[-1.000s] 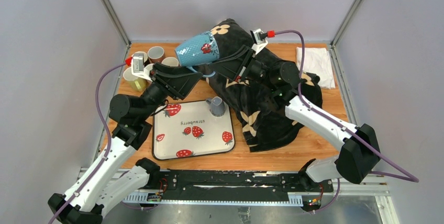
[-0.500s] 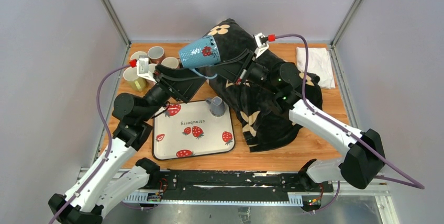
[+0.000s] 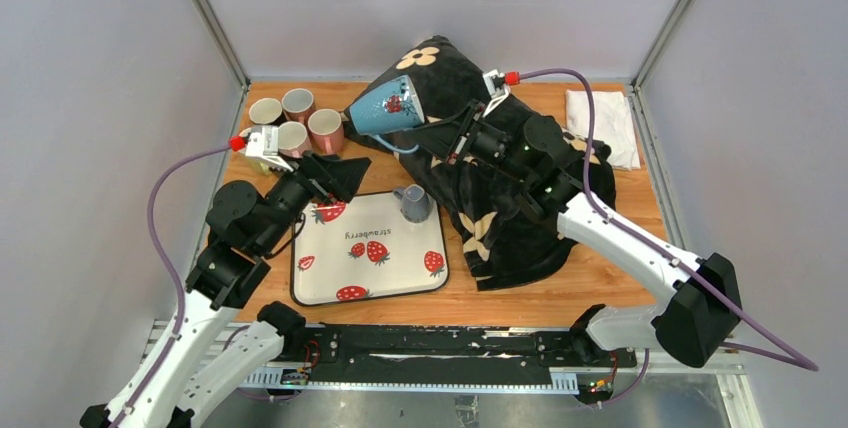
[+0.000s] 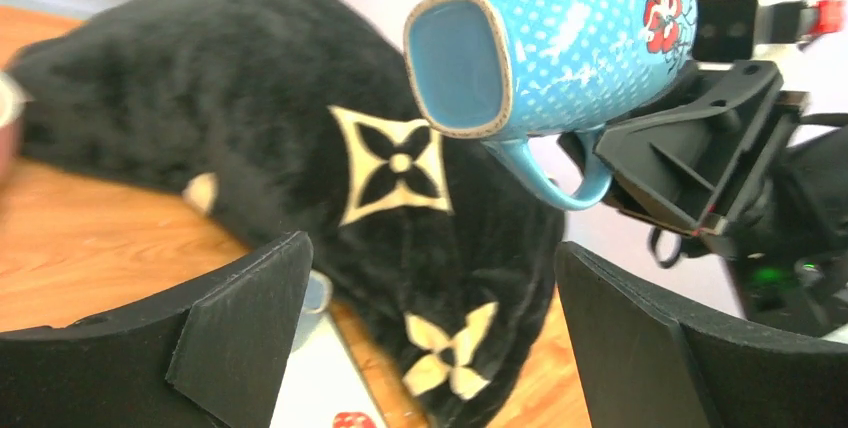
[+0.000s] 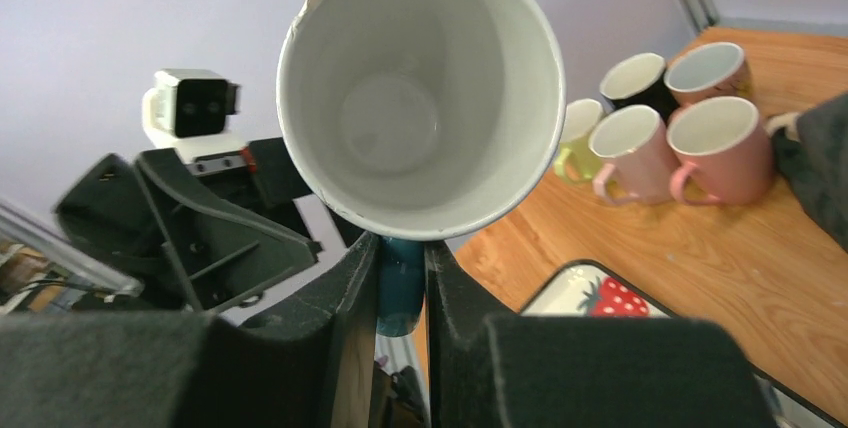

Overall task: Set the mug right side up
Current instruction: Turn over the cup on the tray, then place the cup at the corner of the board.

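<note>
The blue dotted mug (image 3: 385, 108) with a red flower hangs in the air over the back of the table, lying on its side with its base to the left. My right gripper (image 3: 408, 136) is shut on the mug's handle. In the right wrist view the fingers (image 5: 350, 298) clamp the handle under the white mouth of the mug (image 5: 420, 98). My left gripper (image 3: 345, 170) is open and empty, below and left of the mug. The left wrist view shows the mug (image 4: 560, 48) well above its spread gripper (image 4: 430, 258).
A strawberry tray (image 3: 330, 283) lies at the front centre with a small grey cup (image 3: 414, 203) on it. Several mugs (image 3: 300, 120) stand at the back left. A black flowered blanket (image 3: 500, 198) covers the middle right. A white cloth (image 3: 603, 123) lies at the back right.
My left gripper has drawn back down and to the left, away from the mug. The mug stays in the right gripper and has tipped and sunk slightly.
</note>
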{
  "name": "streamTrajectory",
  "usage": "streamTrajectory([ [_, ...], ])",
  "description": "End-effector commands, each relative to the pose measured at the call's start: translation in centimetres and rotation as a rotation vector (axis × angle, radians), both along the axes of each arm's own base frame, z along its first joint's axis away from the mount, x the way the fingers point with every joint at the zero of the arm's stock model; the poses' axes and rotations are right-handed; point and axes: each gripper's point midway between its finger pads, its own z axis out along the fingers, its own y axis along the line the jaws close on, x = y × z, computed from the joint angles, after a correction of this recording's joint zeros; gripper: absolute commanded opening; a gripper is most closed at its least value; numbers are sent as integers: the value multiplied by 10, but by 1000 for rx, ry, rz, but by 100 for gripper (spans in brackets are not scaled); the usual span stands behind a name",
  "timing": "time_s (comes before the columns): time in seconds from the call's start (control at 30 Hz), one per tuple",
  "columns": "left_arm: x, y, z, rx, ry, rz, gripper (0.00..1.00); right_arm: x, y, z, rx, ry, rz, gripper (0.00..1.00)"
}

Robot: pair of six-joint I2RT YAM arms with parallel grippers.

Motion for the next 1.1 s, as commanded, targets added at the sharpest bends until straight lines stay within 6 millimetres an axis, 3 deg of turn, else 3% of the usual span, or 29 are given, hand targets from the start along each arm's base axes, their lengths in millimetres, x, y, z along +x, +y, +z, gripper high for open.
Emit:
streamTrajectory([
  [0.0,0,45,-19,141,63,211,100,12,3,12,-46,-98,-65,0],
  [0.13,1,83,-40,242,167,391,100,28,11,-5,-137,-109,-96,0],
  [0.27,-2,100,-48,311,195,458,100,47,24,-28,-239,-91,-107,0],
  [0.63,-9,121,-61,400,219,530,100,92,62,-90,-427,-57,-85,0],
  [1.07,-12,125,-76,449,243,539,100,139,94,-139,-525,-26,-102,0],
])
